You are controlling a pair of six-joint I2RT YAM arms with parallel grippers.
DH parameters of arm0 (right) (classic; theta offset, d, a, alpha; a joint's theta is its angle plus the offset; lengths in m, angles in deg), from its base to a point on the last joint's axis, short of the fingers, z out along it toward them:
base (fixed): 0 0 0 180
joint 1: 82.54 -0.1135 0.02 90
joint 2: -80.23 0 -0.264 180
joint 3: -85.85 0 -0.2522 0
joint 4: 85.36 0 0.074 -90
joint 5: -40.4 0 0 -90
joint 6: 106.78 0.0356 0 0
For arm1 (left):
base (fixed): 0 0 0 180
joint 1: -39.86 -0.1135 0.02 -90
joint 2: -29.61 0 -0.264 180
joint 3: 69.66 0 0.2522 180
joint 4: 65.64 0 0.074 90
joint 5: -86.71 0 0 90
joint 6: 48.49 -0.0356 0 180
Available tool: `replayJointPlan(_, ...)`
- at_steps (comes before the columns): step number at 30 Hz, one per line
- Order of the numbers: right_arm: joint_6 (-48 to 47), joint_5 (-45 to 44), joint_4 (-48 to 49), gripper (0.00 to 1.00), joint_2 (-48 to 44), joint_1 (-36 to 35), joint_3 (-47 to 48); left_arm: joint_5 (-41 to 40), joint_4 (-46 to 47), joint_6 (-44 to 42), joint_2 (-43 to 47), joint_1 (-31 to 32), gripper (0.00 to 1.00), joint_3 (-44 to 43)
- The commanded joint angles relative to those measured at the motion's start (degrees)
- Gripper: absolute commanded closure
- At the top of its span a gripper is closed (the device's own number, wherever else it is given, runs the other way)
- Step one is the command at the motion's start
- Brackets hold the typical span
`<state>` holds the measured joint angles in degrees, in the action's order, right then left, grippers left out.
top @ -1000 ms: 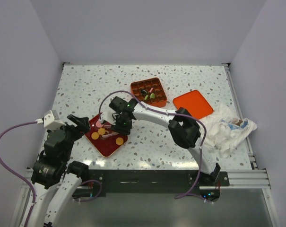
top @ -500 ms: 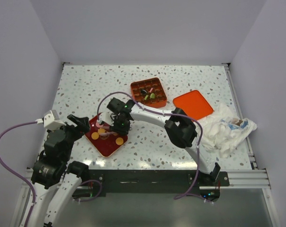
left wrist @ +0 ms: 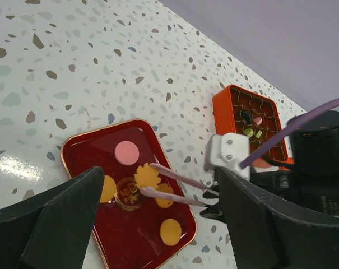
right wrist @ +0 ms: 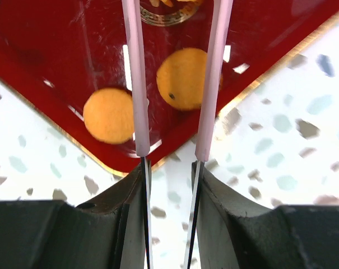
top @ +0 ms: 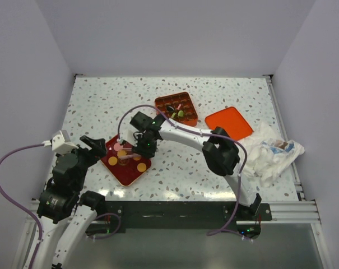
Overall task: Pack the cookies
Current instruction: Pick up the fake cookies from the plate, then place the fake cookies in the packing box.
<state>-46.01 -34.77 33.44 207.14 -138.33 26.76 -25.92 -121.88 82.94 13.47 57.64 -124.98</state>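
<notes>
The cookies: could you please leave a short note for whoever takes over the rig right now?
Left claw: open, empty, beside the red tray.
Right claw: shut on pink tongs, tips at a yellow flower-shaped cookie on the tray.
Done: a few cookies sit in the orange box.
Left: about six on the tray to move; the lid lies off, beside the box.

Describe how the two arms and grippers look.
Both the left arm and right arm have white links, black joints and a looping purple cable. The left gripper has broad black fingers; the right gripper's black fingers carry long thin pink tips.
</notes>
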Motion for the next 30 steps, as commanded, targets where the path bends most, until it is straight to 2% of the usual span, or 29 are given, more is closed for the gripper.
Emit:
replayJointPlan(1,-1.9,4.6,-1.6,0.90,-9.6,5.1,-0.3,-0.6,2.8,0.1,-0.6,0.2,0.11,-0.4)
replayJointPlan(8,-3.5,3.7,-5.0,0.92,-14.3,15.7,-0.5,0.2,4.5,-0.3,-0.9,0.2,0.11,1.1)
replayJointPlan(12,-2.8,2.5,-6.2,0.92,-12.2,25.2,2.8,0.9,5.6,-0.6,-1.3,0.2,0.11,2.0)
replayJointPlan(18,-2.8,-0.9,-8.0,0.91,-6.5,33.6,9.3,1.5,6.3,-0.6,-1.5,0.2,0.11,2.7)
replayJointPlan(23,-3.4,-2.2,-9.0,0.90,-1.8,36.1,14.5,1.7,6.1,-0.4,-1.3,0.2,0.11,2.6)
replayJointPlan(30,-3.5,-1.8,-10.2,0.89,1.5,36.6,16.8,1.5,5.6,0.1,-0.6,0.1,0.11,2.6)
